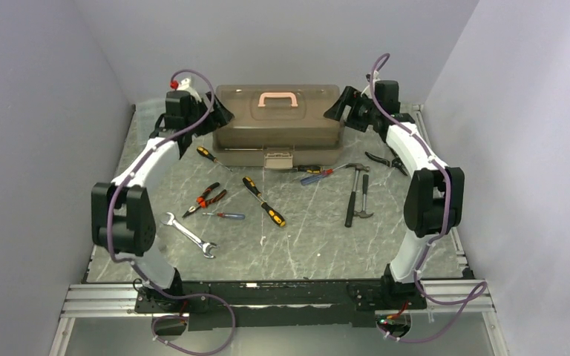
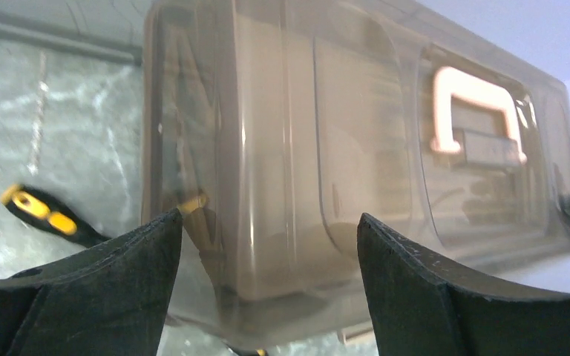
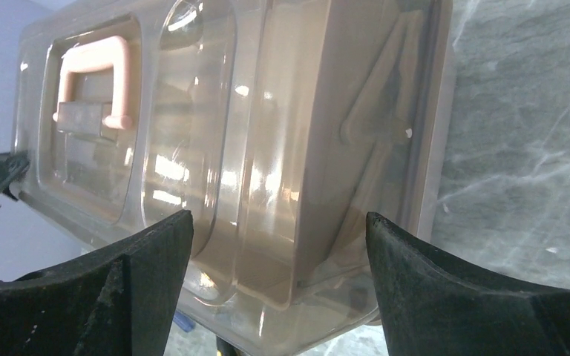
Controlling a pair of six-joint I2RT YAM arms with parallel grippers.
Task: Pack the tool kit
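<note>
The taupe toolbox [image 1: 278, 126] with its smoky lid shut and pink handle [image 1: 278, 98] stands at the back middle of the table. My left gripper [image 1: 220, 113] is open at the box's left end; the box end [image 2: 267, 185] fills the gap between its fingers. My right gripper [image 1: 339, 110] is open at the box's right end [image 3: 289, 170]. Whether the fingers touch the box I cannot tell. Loose tools lie in front: a yellow-black screwdriver [image 1: 263, 201], red pliers [image 1: 206, 198], a wrench [image 1: 188, 233], two hammers [image 1: 358, 194], black pliers [image 1: 387, 161].
A small red-blue screwdriver [image 1: 225, 215], a blue-handled screwdriver [image 1: 319, 176] and another yellow-black screwdriver [image 1: 209, 156] lie on the marbled mat. Grey walls stand close on the left, right and back. A metal rail runs along the near edge.
</note>
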